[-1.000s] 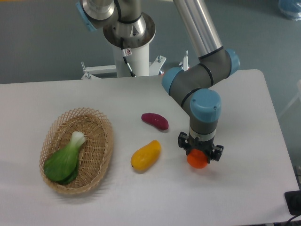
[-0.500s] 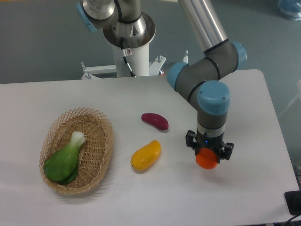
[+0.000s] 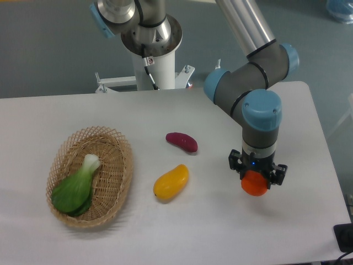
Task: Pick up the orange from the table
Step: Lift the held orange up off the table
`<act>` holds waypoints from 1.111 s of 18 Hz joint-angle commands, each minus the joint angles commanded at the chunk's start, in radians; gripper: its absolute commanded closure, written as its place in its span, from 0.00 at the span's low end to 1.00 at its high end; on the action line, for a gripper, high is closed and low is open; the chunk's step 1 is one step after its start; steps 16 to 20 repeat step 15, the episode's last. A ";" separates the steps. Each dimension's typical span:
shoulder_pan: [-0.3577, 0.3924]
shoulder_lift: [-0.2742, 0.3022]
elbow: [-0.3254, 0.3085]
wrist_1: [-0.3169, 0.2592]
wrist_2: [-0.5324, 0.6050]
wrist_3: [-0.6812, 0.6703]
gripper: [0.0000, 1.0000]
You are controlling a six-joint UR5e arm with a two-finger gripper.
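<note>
Gripper [image 3: 257,175] on the right half of the tabletop [image 3: 182,237], pointing straight down. Fingers closed on the orange [image 3: 255,184], one black finger [image 3: 235,162] at each side, fruit bulging out below them. Orange thus clamped at the wrist's lower end, right of the yellow fruit [image 3: 171,181] and well apart from it. Orange clear of the surface; faint shadow beneath.

Differences from half a second ago: gripper and orange shifted to the right and slightly toward the far edge. Same drift against the frame one second ago, only larger; then close beside the yellow fruit, now clearly farther off. Blue elbow joint [image 3: 261,109] and grey forearm displaced right along with the wrist. Grip unchanged across all three frames: same closure, same fruit.

Unmoved items: yellow fruit at centre, lying at a slant. Purple fruit [image 3: 181,141] just behind it, apart, not touching. Wicker basket [image 3: 114,201] at left, green leafy vegetable [image 3: 76,186] lying inside, white stalk end toward the back. Robot base [image 3: 151,38] behind the far edge, in place.

Dark object [image 3: 345,237] at the lower right corner, beyond the tabletop, partly cut off; not identifiable.
</note>
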 joint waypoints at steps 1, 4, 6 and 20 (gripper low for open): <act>-0.002 0.000 0.009 -0.018 0.002 0.011 0.28; 0.000 -0.002 0.058 -0.098 0.002 0.015 0.28; 0.000 -0.002 0.069 -0.110 0.000 0.025 0.28; 0.003 0.006 0.094 -0.141 0.002 0.064 0.28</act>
